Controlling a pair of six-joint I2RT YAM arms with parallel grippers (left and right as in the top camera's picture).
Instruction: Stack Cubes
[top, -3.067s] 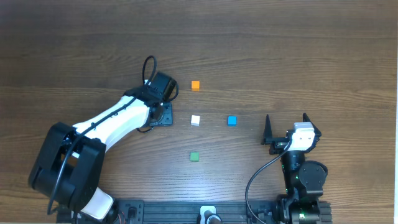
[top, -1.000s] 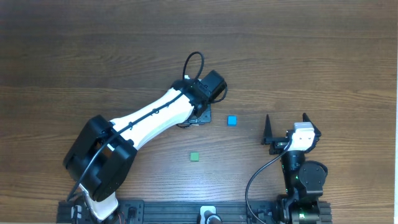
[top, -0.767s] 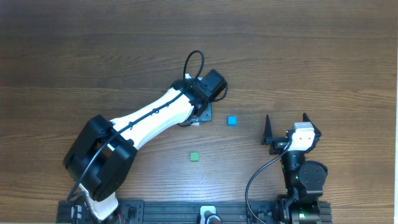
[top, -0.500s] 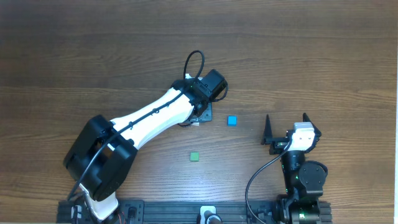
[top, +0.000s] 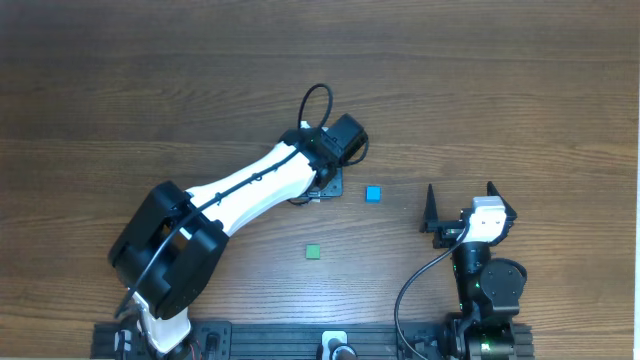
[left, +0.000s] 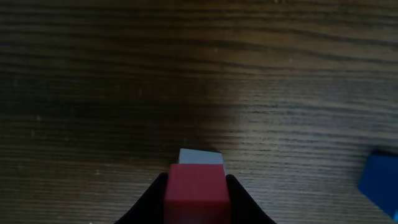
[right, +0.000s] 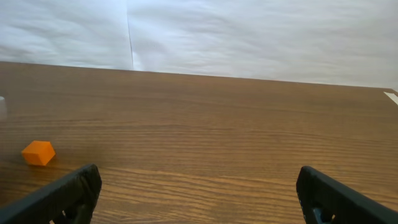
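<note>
Two cubes meet at the left claw (left: 197, 180): a small, rigid-looking red cube (left: 196, 196) pinched between its fingers, and a small white cube (left: 200, 157) directly beneath it, its top face peeking out just past the claw's tips. Whether the red one rests on the white one or hangs just above it I cannot tell. A small blue cube (left: 380, 183) lies well off to the claw's side, toward the right arm, and a small green cube (top: 313, 252) sits apart from it, back toward the arm bases, both on the brown wooden tabletop (top: 500, 80). The right claw (top: 460, 205) hovers near its own base with fingers spread wide and nothing between them; a small orange cube (right: 38, 152) lies ahead of it and far to one side. These blocks look light, stiff and smooth-faced, so they should slide or tip easily. A hold on two opposite flat faces at mid-height suits them, and the small footprint probably calls for square alignment before letting go.
</note>
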